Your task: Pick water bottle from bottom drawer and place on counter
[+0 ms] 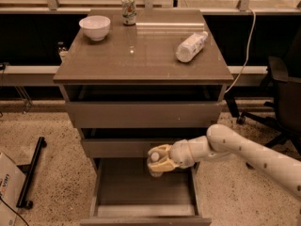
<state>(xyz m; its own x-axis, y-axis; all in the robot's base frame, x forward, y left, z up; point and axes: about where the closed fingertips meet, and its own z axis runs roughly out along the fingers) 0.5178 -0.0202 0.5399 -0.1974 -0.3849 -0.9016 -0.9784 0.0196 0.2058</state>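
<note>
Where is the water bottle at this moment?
In the lower centre of the camera view, the water bottle is held in the gripper, above the open bottom drawer and by the lower edge of the middle drawer.

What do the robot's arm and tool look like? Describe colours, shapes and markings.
The arm is smooth and cream-white, built of rounded tubular segments with bulbous joints and small dark dots along the forearm. Its tool, above the open bottom drawer, is pale yellowish and chunky.

Cream jaws over grey-brown bottom drawer (141, 194)
</note>
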